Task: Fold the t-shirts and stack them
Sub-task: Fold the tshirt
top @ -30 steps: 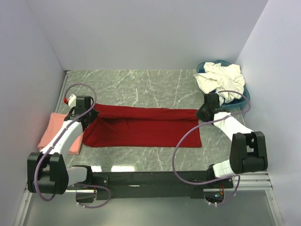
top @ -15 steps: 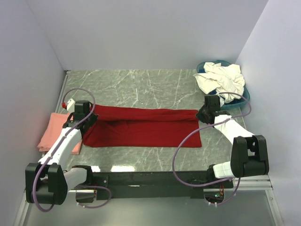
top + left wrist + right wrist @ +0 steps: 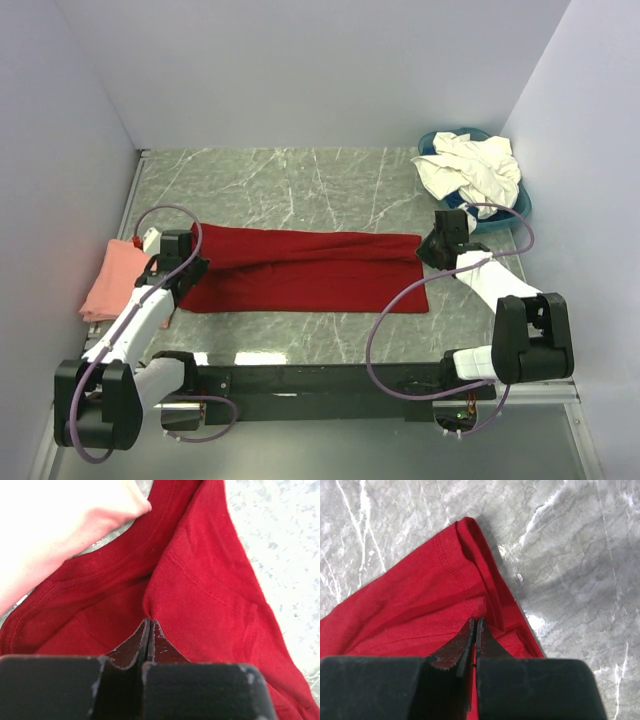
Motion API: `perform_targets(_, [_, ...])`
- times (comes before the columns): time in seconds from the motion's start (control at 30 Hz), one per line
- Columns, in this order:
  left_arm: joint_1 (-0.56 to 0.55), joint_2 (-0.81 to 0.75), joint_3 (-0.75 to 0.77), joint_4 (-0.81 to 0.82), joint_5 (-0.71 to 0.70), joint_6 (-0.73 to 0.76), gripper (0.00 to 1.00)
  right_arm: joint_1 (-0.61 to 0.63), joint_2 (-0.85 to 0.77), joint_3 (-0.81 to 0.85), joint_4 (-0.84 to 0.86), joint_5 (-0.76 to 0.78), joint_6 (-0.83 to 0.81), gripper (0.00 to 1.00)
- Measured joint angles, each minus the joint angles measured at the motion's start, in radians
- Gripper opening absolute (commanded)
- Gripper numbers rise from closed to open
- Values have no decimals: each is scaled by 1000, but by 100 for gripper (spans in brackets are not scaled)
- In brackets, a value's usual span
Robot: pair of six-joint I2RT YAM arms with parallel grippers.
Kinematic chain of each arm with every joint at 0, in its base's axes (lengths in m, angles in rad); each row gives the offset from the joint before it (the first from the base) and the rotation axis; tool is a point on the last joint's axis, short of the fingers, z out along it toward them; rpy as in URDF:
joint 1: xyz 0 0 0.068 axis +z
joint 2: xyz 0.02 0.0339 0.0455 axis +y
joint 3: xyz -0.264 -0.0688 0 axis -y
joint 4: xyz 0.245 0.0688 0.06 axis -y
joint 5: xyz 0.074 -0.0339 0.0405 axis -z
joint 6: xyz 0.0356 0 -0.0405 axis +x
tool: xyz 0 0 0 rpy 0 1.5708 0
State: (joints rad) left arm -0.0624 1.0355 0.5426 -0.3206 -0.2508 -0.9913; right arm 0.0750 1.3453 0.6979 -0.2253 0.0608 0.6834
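Top external shows the red tee [image 3: 310,270] mid-fold; left claw [image 3: 149,622] and right claw [image 3: 475,621] each clamp one end. Next, probably: lower both ends evenly onto the near hem.

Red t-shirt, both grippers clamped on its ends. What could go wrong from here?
Left gripper and right gripper each pinch the red t-shirt at their very tips, so an end may slip free mid-fold. The salmon-pink t-shirt lies against the left end; dragging could rumple it.
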Motion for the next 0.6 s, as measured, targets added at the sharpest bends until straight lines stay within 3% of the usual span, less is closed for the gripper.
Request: perform_targets(0.6, [0, -48, 0, -26, -35, -2, 0, -2, -70, -47, 2, 1, 4, 0])
